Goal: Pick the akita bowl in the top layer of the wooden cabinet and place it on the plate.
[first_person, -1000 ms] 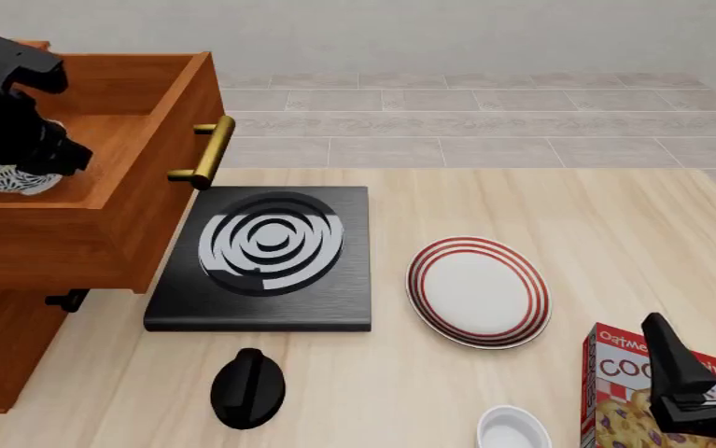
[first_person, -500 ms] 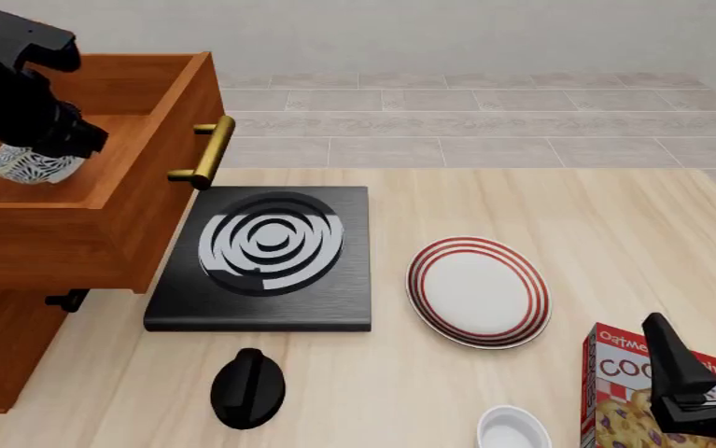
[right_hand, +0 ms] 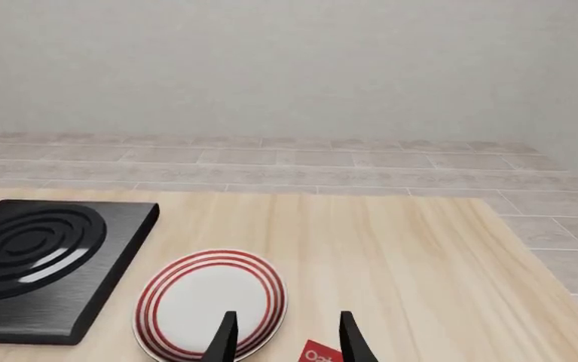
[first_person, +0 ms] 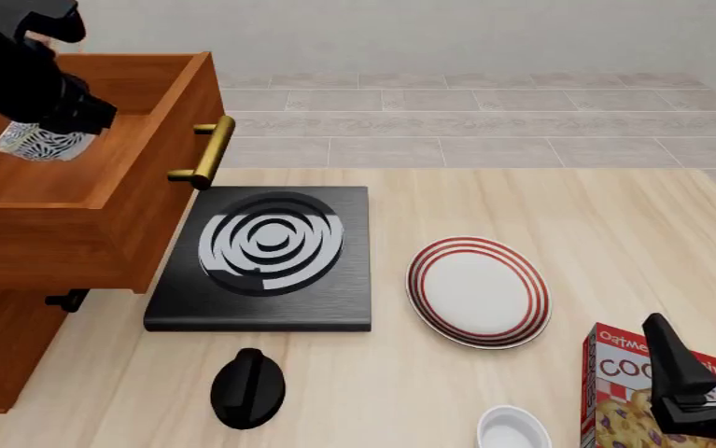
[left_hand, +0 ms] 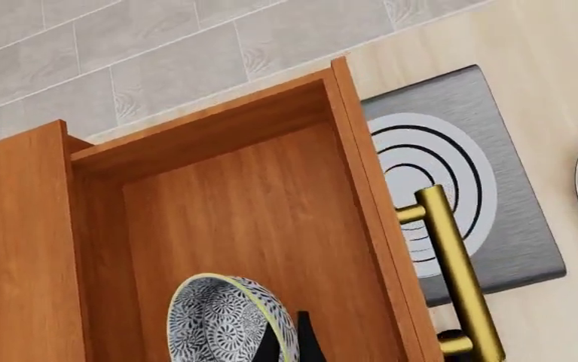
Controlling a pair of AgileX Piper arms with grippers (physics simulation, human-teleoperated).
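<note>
At the upper left of the front view the left gripper [first_person: 52, 131] holds the akita bowl [first_person: 41, 142] by its rim, clear above the floor of the top layer [first_person: 108, 201], the pulled-out drawer of the wooden cabinet [first_person: 3, 350]. In the left wrist view the bowl [left_hand: 230, 320] is tipped on its side, its mouth turned sideways and not up, patterned outside toward the camera, with one dark fingertip [left_hand: 307, 343] across its rim; the bowl is round, so it has no long axis to speak of. The drawer's brass handle [first_person: 208, 149] juts toward the frame's centre, above the far edge of the black stove [first_person: 264, 257]. The plate [first_person: 479, 290] lies flat, right of centre, just beside the stove and not touching it. At the lower right the right gripper [first_person: 707, 359] hangs with its fingers parted and nothing between them, over a red cereal box [first_person: 625, 392]; a small white bowl [first_person: 513, 431] and a black round object [first_person: 248, 387] sit along the bottom edge. The table [first_person: 582, 205] is pale wood, with grey floor tiles and a plain light wall beyond.
</note>
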